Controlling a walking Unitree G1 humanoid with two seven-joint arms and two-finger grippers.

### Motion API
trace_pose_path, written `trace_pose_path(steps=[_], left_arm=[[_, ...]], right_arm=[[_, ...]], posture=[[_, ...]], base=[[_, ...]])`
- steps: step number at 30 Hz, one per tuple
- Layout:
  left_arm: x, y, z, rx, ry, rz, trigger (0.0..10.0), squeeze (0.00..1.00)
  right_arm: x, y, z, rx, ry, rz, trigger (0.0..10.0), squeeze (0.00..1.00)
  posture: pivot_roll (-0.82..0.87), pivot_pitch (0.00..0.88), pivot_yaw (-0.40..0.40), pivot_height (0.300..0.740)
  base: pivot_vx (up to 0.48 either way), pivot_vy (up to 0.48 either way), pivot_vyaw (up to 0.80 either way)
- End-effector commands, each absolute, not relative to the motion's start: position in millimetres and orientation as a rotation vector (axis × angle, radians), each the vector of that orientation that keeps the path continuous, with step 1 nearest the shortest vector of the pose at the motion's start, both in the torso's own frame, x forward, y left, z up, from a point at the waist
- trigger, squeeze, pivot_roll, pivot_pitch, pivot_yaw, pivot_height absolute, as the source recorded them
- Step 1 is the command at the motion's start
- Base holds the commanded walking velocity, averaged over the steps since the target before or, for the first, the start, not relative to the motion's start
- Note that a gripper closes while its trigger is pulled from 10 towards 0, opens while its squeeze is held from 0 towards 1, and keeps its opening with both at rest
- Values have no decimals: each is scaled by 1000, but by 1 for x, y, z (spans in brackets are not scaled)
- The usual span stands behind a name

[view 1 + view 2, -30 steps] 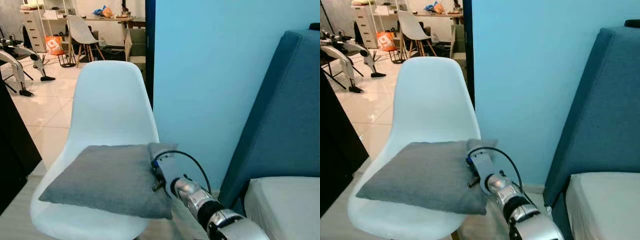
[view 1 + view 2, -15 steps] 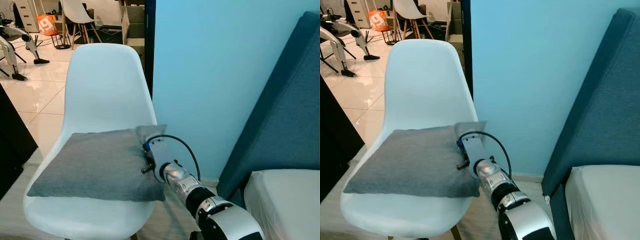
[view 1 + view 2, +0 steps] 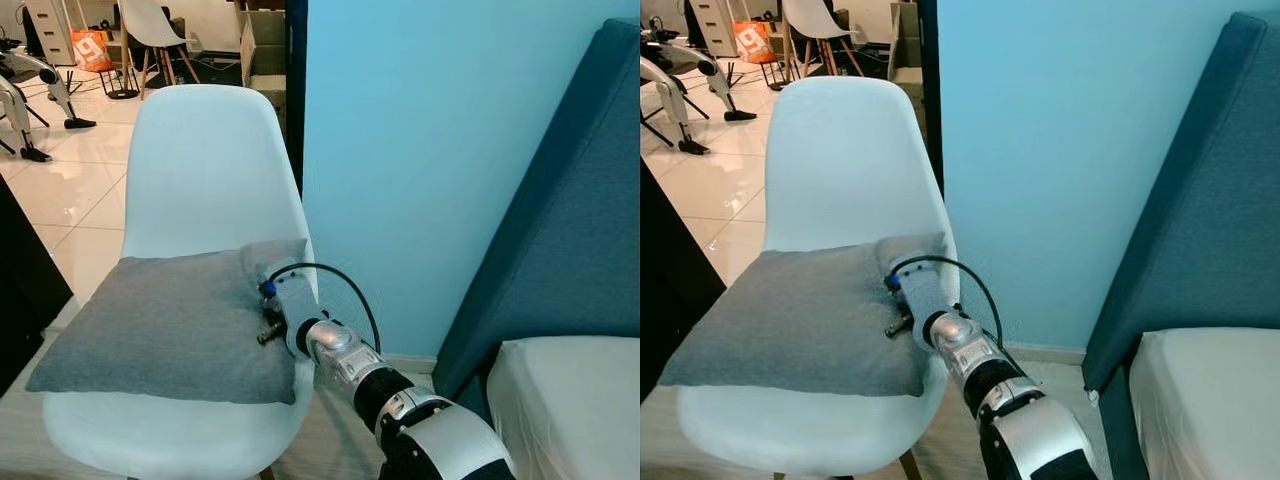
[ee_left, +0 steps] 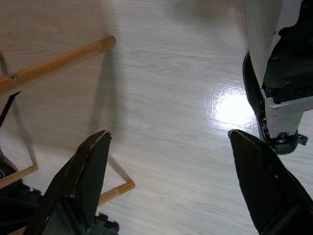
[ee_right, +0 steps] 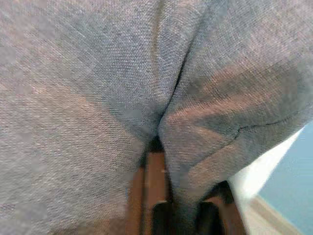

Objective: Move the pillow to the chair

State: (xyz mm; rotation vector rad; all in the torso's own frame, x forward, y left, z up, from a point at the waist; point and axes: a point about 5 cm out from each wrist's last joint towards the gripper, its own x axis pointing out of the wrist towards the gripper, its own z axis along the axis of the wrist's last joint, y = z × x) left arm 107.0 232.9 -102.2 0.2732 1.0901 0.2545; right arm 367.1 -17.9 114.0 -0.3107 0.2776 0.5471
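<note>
Lying flat on chair, pillow, long axis left-right.

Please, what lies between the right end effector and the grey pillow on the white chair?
Nothing. In the right wrist view the right end effector is pinched on a fold of the pillow, which rests on the chair seat in the eye views.

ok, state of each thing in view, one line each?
pillow: lying flat on the chair seat, right edge bunched in the right gripper
white chair: upright, pillow on its seat
right gripper: shut on pillow fabric
left gripper: open, over bare floor
</note>
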Motion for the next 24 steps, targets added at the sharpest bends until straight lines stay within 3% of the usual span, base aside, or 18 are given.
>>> trace_pose_path(steps=[1,2,10,20,21,22,24], left_arm=[[103,228,-104,271,1105,232,10000,0],[101,227,-105,271,1110,227,10000,0],[104,228,-104,271,1109,230,10000,0],[117,228,-101,280,1090,226,10000,0],[118,228,-101,279,1087,227,10000,0],[119,228,-101,278,1086,229,10000,0],[119,229,-101,274,1088,237,10000,0]], right_arm=[[368,-25,111,-325,272,510,10000,1000],[371,-37,110,-274,274,457,10000,1000],[376,-56,114,-182,247,432,10000,1000],[366,-86,92,48,304,513,10000,1000],[365,-94,88,104,318,499,10000,404],[364,-105,86,200,317,460,10000,0],[362,-121,82,346,295,405,10000,0]], posture=[[113,136,-64,447],[109,131,-63,447],[98,115,-60,447],[68,67,-64,447],[68,67,-64,447],[64,42,-70,452],[61,30,-70,462]], base=[[0,0,0],[0,0,0],[0,0,0],[0,0,0],[0,0,0],[0,0,0],[0,0,0]])
